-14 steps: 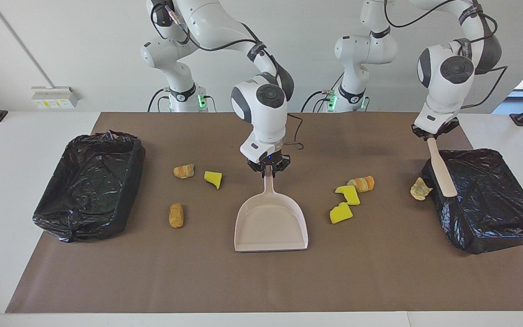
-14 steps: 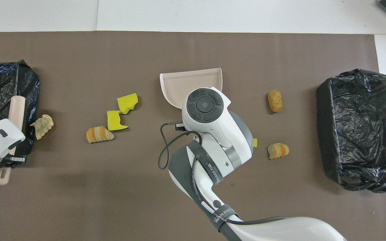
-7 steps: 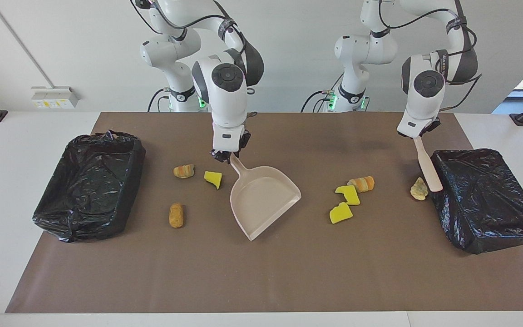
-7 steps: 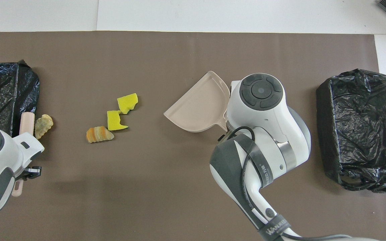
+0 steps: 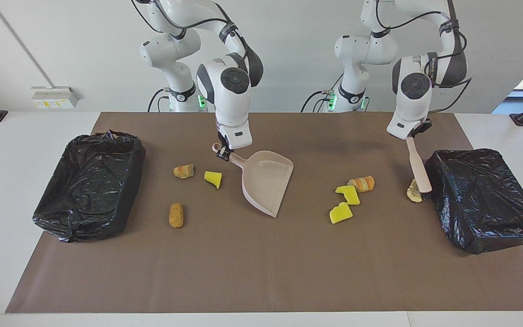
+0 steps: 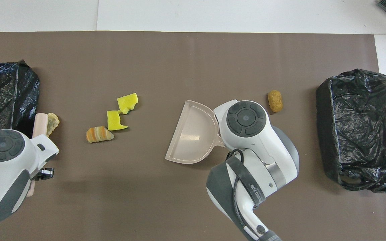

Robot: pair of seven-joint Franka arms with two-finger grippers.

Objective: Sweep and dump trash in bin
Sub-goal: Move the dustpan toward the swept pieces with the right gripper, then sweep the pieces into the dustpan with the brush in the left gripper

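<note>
My right gripper is shut on the handle of the beige dustpan, whose mouth faces the left arm's end; the pan also shows in the overhead view. My left gripper is shut on the beige brush, whose tip is against a pale bread piece beside the bin. Two yellow sponge chunks and a striped bread piece lie between pan and brush. A striped bread piece, a sponge chunk and a brown bread piece lie toward the right arm's end.
A bin lined with a black bag stands at the right arm's end of the brown mat. Another such bin stands at the left arm's end. In the overhead view my right wrist hides two trash pieces.
My right gripper has swung the dustpan's mouth round toward the left arm's end. My left gripper has drawn the brush off the bin and against the pale bread piece, which has shifted slightly.
</note>
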